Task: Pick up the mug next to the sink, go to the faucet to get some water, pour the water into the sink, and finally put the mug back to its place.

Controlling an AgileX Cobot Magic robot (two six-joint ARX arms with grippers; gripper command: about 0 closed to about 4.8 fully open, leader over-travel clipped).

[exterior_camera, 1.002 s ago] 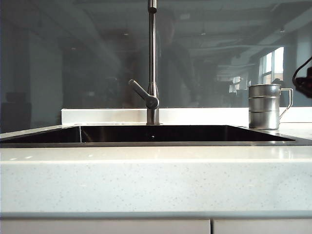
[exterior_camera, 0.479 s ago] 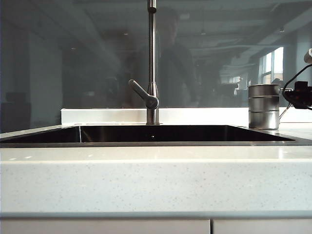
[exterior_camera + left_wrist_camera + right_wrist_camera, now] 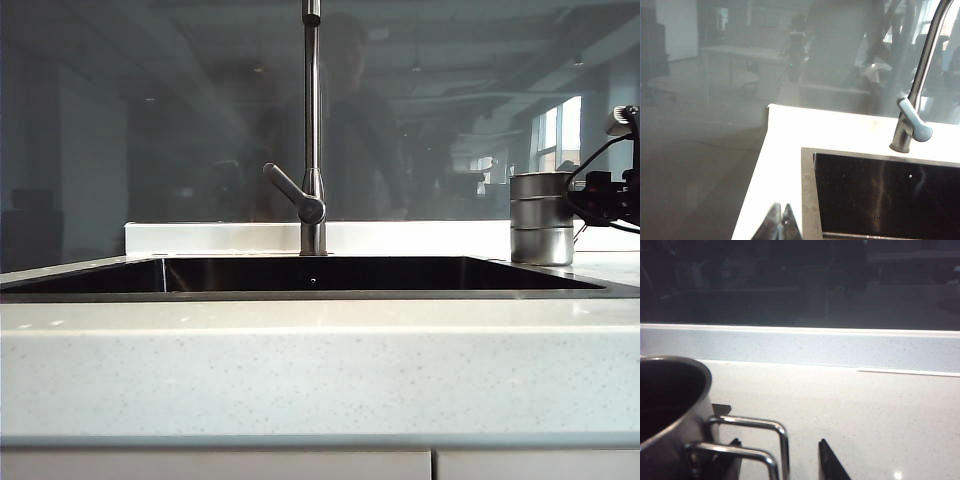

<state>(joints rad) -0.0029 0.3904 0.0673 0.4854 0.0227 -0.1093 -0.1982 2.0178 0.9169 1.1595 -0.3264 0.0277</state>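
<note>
Mug (image 3: 541, 218): upright on the pale speckled tabletop (image 3: 300, 360), at the right end of the sink (image 3: 380, 273), beside its rim. Right gripper (image 3: 600, 197): at the mug's handle side, level with the upper body, fingers spread wide, nothing clamped. In the right wrist view, mug (image 3: 667, 410) close ahead of the right gripper (image 3: 777, 460); wire handle (image 3: 747, 442) lying between the two dark fingertips (image 3: 827, 462), contact not discernible. Left gripper (image 3: 781, 225): tips pressed together, empty, over the tabletop (image 3: 775, 165) near the sink's (image 3: 885, 195) far-left corner, well apart from the mug. Exterior view only: full width of the basin, faucet (image 3: 313, 130) centred behind it, mug and arm at the far right; handle hidden there by the gripper. Right wrist view only: mug's dark interior, rolled lip, double-wire loop handle. Left wrist view only: faucet (image 3: 917, 95) base and lever seen from the side, curved neck. Materials: mug of brushed steel, cylindrical, ridged in horizontal bands; sink glossy black, rectangular, thin metal rim; faucet slim chrome pipe, short angled lever; low white ledge (image 3: 400, 238) behind, smoky glass panel above.
</note>
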